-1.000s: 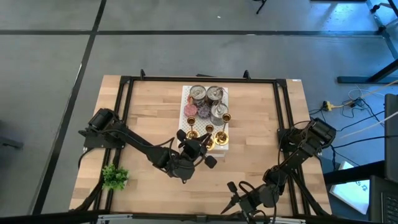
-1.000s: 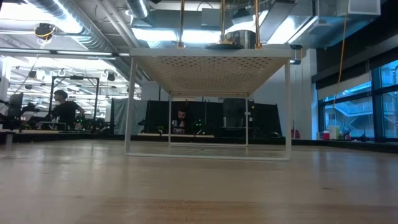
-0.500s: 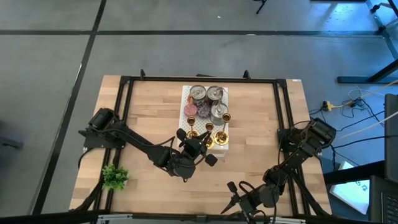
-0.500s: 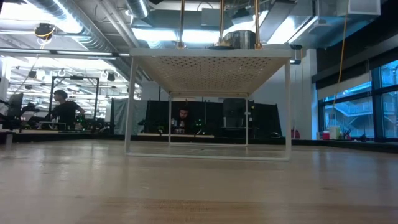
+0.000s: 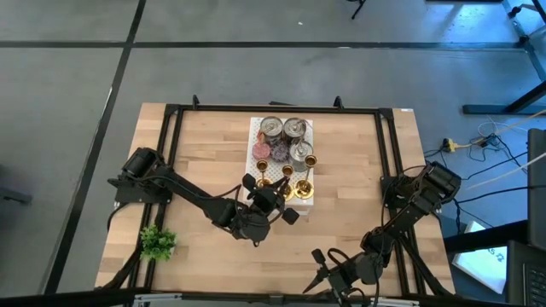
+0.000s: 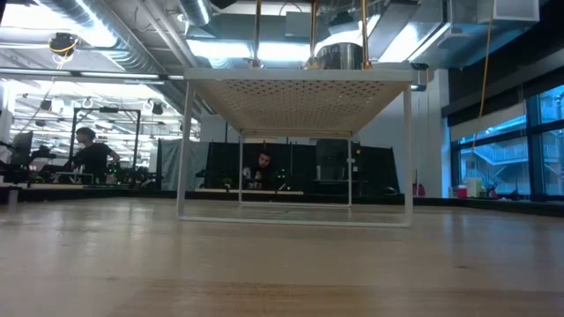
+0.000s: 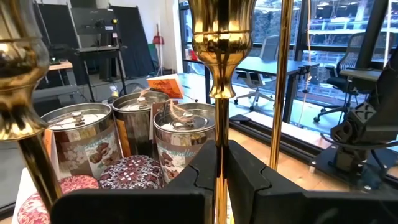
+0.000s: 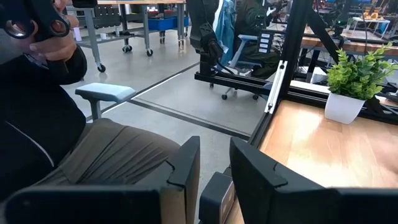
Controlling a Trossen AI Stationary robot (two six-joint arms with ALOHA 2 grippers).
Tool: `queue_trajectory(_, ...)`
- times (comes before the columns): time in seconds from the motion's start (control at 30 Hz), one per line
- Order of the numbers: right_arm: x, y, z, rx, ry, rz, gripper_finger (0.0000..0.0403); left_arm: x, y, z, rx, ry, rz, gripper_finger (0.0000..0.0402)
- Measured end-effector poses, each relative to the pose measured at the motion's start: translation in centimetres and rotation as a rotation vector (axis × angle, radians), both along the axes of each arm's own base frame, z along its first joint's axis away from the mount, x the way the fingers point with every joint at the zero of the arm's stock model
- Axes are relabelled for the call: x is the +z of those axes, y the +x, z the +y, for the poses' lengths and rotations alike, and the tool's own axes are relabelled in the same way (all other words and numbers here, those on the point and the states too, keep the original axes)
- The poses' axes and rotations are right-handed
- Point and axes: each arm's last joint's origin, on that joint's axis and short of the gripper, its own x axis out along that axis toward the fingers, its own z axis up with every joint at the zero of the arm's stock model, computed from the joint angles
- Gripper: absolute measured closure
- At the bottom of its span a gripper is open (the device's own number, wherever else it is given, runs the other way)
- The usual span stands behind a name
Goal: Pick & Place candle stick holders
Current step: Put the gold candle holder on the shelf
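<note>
Jaws of left gripper [image 7: 221, 180] closed on thin stem of one candle stick holder [image 7: 221, 37], cup top rising above the fingers [image 7: 199, 177]; seen from above, left gripper [image 5: 271, 198] at near edge of white perforated shelf [image 5: 253, 130] in middle of table [image 5: 205, 145]; remaining candle stick holders [image 5: 287, 176] upright on that shelf, just beside three silver tins [image 5: 284, 129] and pink and purple discs [image 5: 261, 150].

Jaws of right gripper [image 8: 208, 168] slightly parted, nothing between them; right arm parked at near right corner of table, wrist aimed out toward a seated person [image 8: 74, 143] and small potted plant [image 8: 354, 78].

Compared with the earlier frames: left wrist shifted a little farther over shelf edge; grip unchanged throughout; right arm unmoved; in low view, gold stems above shelf top displaced slightly sideways. Judged meaning: holder secured but not being carried; release or regrasp likely the next requirement; placement not yet done. Risk, as judgement: slender stem liable to pivot in grip; adjacent holder close enough to be knocked.
</note>
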Motion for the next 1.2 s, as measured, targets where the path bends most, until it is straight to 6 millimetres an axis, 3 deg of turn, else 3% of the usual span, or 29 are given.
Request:
queue_trajectory(0.77, 0.01, 0.00, 0.01, 0.001, 0.001, 0.000, 0.0313, -0.12, 0.06, 0.45, 0.037, 0.018, 0.017, 0.0391)
queue_trajectory(1.2, 0.04, -0.01, 0.02, 0.001, 0.003, -0.002, 0.0313, -0.48, 0.06, 0.44, 0.020, 0.026, 0.045, 0.0367)
